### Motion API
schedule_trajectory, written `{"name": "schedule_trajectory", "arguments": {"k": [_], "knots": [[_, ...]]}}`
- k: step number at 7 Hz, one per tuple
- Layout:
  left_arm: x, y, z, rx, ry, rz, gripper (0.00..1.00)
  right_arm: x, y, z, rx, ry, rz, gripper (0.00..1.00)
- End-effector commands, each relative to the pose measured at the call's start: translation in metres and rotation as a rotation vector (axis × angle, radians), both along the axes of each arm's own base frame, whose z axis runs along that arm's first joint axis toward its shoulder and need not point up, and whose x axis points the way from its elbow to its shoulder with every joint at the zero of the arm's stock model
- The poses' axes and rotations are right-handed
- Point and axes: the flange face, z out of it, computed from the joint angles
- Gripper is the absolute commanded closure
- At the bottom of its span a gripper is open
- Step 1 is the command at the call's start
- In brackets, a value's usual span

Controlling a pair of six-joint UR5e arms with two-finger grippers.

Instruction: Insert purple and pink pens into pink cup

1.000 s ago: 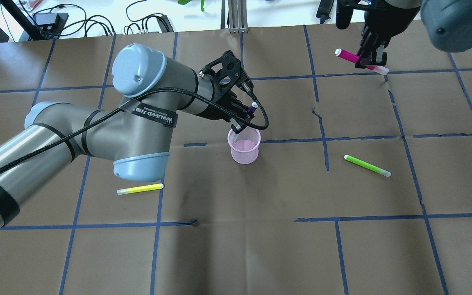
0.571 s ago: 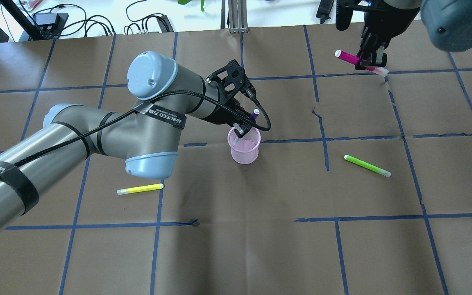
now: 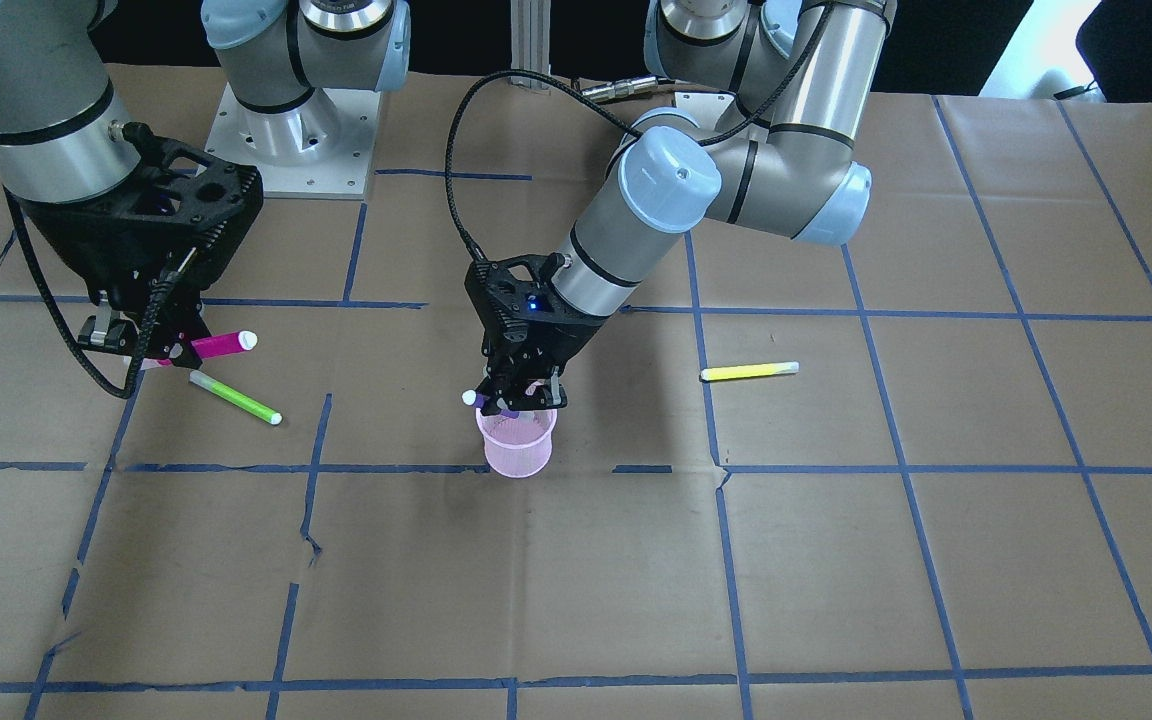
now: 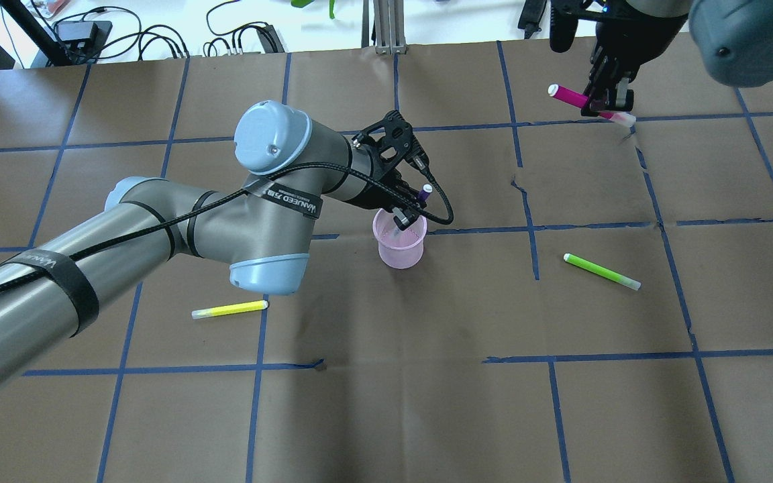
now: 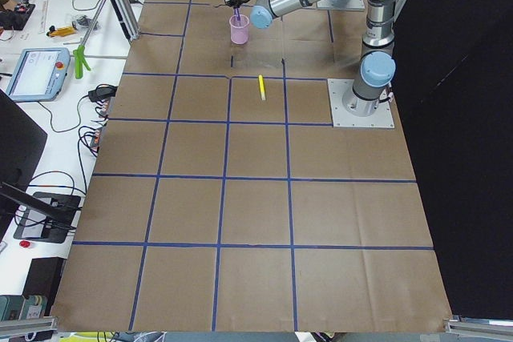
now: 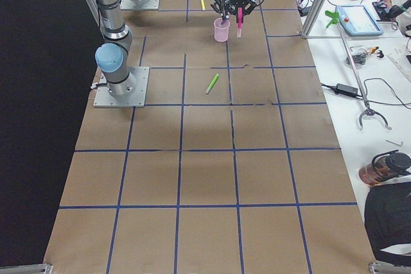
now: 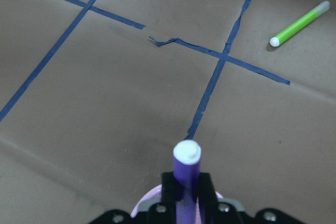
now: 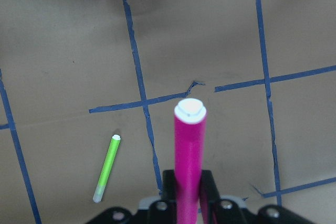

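Item count, largest first.

Arms: two. My left arm (image 4: 158, 228) reaches to the table's middle; my right arm (image 3: 26, 90) stands to the right of the cup.

Grippers: two. My left gripper (image 4: 403, 215) is clamped on the purple pen (image 7: 186, 174), directly over the cup. My right gripper (image 4: 601, 100) is clamped on the pink pen (image 8: 189, 156).

Cups: one. The pink cup (image 4: 400, 249) stands upright near the table's middle, mouth up.

Pens: four.
- Purple pen: tilted, white cap up, lower end at the cup's mouth.
- Pink pen: tilted, white cap toward the left, well apart from the cup.
- Green pen (image 4: 601, 271): flat on the table, right of the cup.
- Yellow pen (image 4: 229, 309): flat on the table, left of the cup and nearer.

Surface: the table (image 4: 427, 416) is covered in brown paper, marked into squares by blue tape (image 4: 259, 367). The tape is torn in places.

Room: beyond the far edge, black cables (image 4: 158, 33) lie on a white surface. A touch panel (image 5: 36, 74) rests on a white bench.
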Motion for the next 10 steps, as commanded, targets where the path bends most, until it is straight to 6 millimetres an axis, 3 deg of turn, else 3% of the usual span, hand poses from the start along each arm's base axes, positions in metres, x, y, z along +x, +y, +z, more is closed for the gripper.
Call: {"name": "schedule_trajectory", "arguments": {"k": [1, 3, 4, 6, 7, 8, 10], "knots": [[-0.002, -0.001, -0.003, 0.017, -0.001, 0.005, 0.16, 0.002, 0.003, 0.0, 0.003, 0.005, 0.044, 1.0], [-0.002, 0.0, -0.002, 0.028, 0.0, 0.02, 0.12, 0.002, 0.003, 0.0, 0.003, 0.006, 0.045, 1.0], [-0.001, 0.005, 0.022, 0.054, -0.003, 0.029, 0.12, 0.003, 0.002, -0.002, 0.007, -0.007, 0.045, 1.0], [0.012, 0.016, 0.098, 0.174, -0.043, 0.052, 0.12, 0.003, 0.001, -0.004, 0.01, -0.015, 0.046, 1.0], [0.035, 0.024, 0.136, 0.278, -0.085, 0.146, 0.11, 0.004, 0.0, -0.006, 0.014, -0.028, 0.047, 1.0], [0.075, 0.019, 0.159, 0.343, -0.136, 0.281, 0.06, 0.007, 0.0, -0.011, 0.02, -0.061, 0.049, 1.0], [0.105, 0.015, 0.182, 0.345, -0.174, 0.459, 0.02, 0.011, 0.01, -0.037, 0.06, -0.099, 0.039, 1.0]]}}
